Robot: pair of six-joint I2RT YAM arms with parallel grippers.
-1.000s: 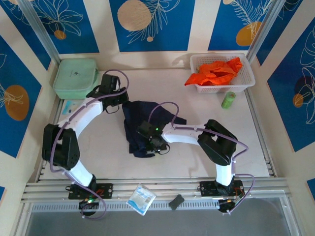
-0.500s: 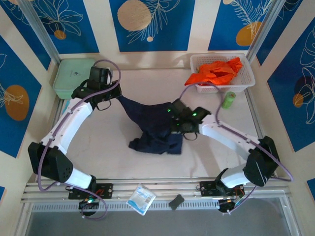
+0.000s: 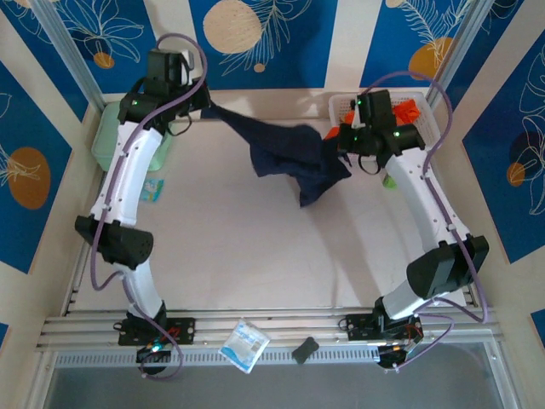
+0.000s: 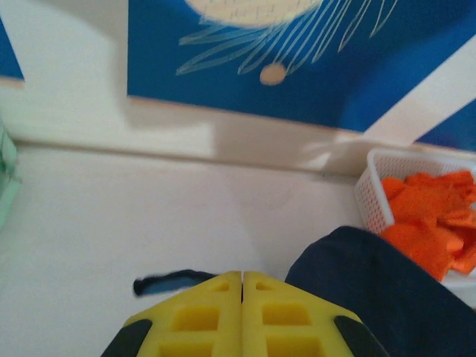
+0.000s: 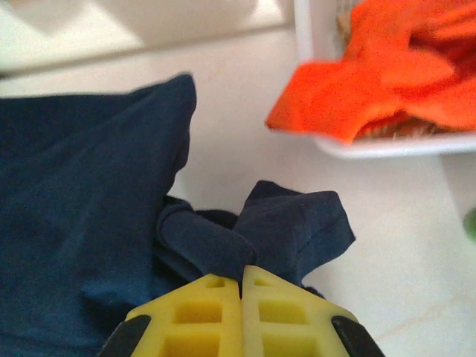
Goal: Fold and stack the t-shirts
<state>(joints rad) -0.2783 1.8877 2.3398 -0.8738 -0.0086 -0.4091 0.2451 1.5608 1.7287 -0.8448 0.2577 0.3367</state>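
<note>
Top view: the left arm [image 3: 128, 179] covers most of the pale green case [image 3: 104, 145] at upper left, and the little blue packet [image 3: 154, 189] beside it is too small to read. The right arm [image 3: 421, 192] hides part of the basket [image 3: 433, 128] and the orange t-shirt [image 3: 410, 110]. In the left wrist view the navy t-shirt [image 4: 372, 290] runs off the bottom right, and the left gripper [image 4: 242, 286] gets chopped by the bottom edge. Right wrist view: green blur [image 5: 470, 223] at the right edge, can't tell what.
</note>
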